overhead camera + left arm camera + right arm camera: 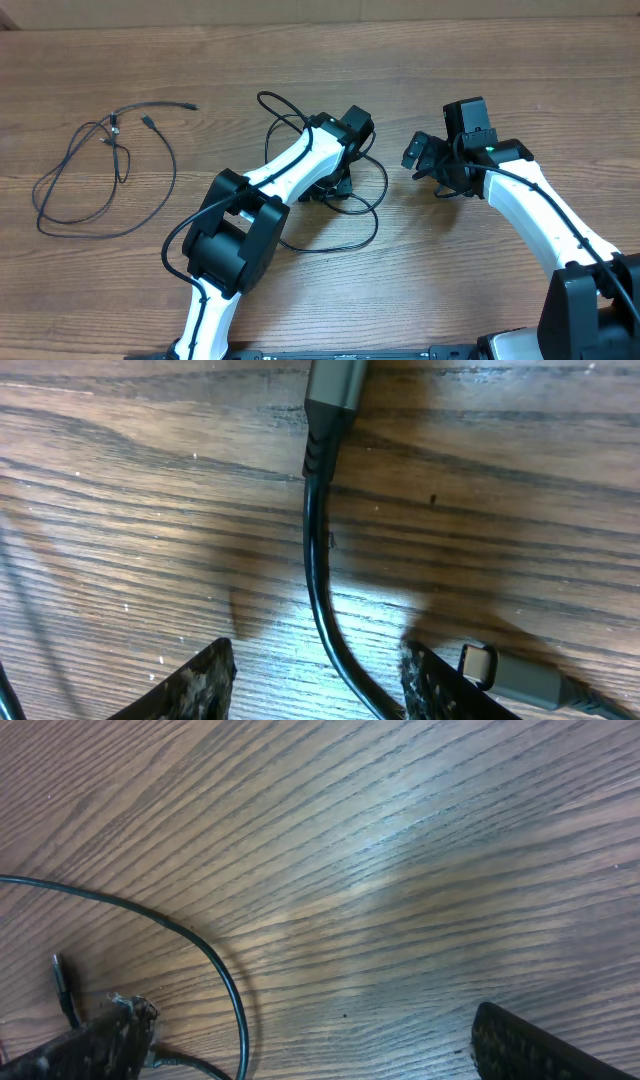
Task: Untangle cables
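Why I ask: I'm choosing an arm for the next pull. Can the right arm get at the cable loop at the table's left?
Probably not. The cable loop lies far left, while the right gripper hangs open right of centre, with the left arm and another cable between them.

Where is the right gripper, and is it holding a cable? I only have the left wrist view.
Observer: The right gripper sits to the right of the central tangle, jaws wide open, holding nothing.
Operator: Is all the cable in that tangle?
Observer: No. A separate cable loop lies far to the left on the wooden table, apart from the tangle.
Operator: Is anything within the right arm's view?
Observer: Yes. The right wrist view shows a thin black cable curving across the wood, with a small plug end lying beside it.
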